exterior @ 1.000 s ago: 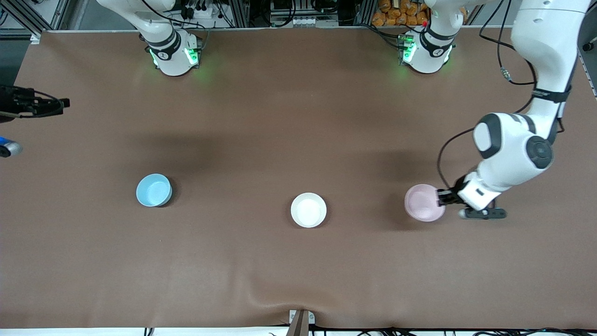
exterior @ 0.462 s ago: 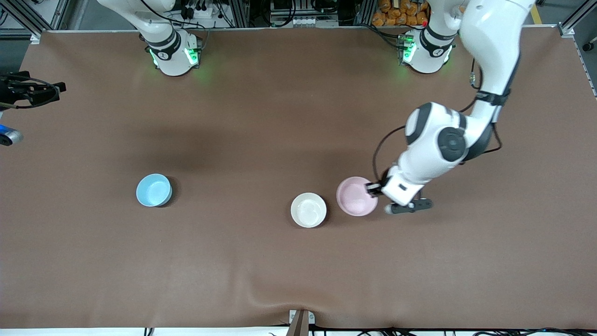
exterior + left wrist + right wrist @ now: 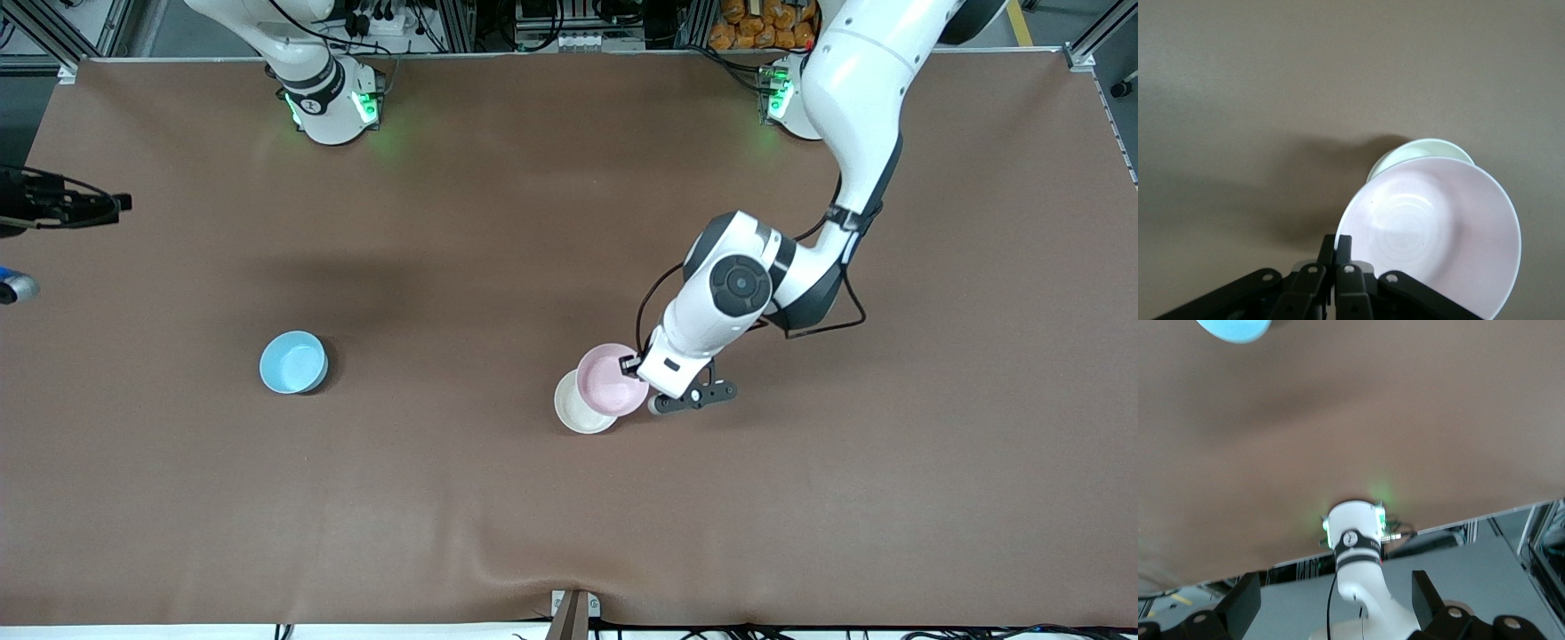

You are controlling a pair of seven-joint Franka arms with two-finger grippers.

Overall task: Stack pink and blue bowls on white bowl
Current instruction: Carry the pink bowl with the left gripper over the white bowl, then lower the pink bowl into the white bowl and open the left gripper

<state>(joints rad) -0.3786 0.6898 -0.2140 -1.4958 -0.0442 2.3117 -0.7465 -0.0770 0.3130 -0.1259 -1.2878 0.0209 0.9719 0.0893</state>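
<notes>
a: one bowl in transit. front view first: we see the left gripper [image 3: 637, 366] pinching the rim of the pink bowl [image 3: 609, 380], carried in the air, partly over the white bowl [image 3: 576, 409] but not centred on it. we'd call this step one, the pink bowl on its way onto the white one, not yet set down.

b: and the blue bowl [image 3: 292, 362]?

a: on the table, well apart from the other two, toward the right arm's end. untouched. the right gripper [image 3: 107, 204] waits at the table's edge at that same end, fingers spread, nothing in them.

b: left wrist view?

a: we see the fingers [image 3: 1335, 248] pressed together on the pink bowl's [image 3: 1438, 233] rim, with the white bowl's [image 3: 1411, 152] edge peeking out past it. so the next move, we judge, calls for sliding the pink bowl over until the rims line up, lowering, then letting go. the blue one comes after.

b: right wrist view?

a: spread fingers [image 3: 1241, 603] at the frame edge, a bit of the blue bowl [image 3: 1235, 329], plus the right arm's base [image 3: 1353, 535]. nothing held.

b: change from earlier frames?

a: a second ago the pink bowl was near the left arm's end, well apart from the white one; half a second ago just beside it; now overlapping. blue and white bowls haven't moved.
</notes>
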